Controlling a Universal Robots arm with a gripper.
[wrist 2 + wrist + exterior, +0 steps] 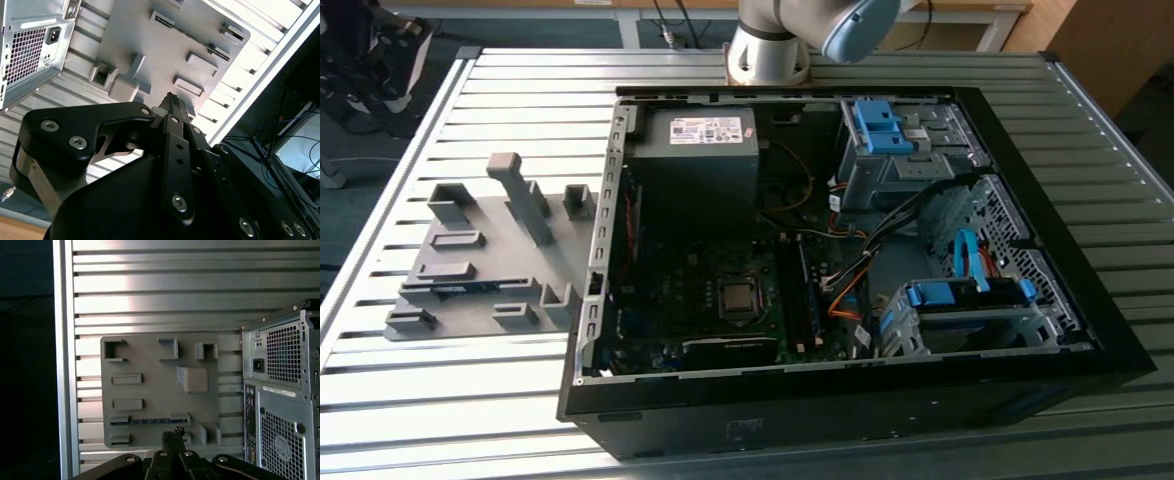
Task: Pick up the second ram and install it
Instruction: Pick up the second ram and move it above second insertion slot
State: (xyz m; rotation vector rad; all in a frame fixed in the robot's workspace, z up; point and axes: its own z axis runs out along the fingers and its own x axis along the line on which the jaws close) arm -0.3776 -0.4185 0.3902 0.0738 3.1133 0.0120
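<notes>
The second ram (454, 288) is a thin blue-green strip standing on edge between two grey blocks of the holder plate (480, 255), at the exterior view's left of the open computer case (854, 250). In the first wrist view the ram (150, 420) runs along the plate's near side, and in the second wrist view it (192, 34) is a dark line. My gripper (173, 434) hangs well above the plate, shut and empty, apart from the ram. Its black fingertips (173, 102) point down at the plate.
The arm's base (767, 45) stands behind the case. Inside the case are the motherboard with its processor (739, 297), memory slots (803, 290), the power supply (700, 130), cables and blue drive bays (967, 295). A tall grey post rises from the plate. The slatted table (454, 400) ends close to the plate.
</notes>
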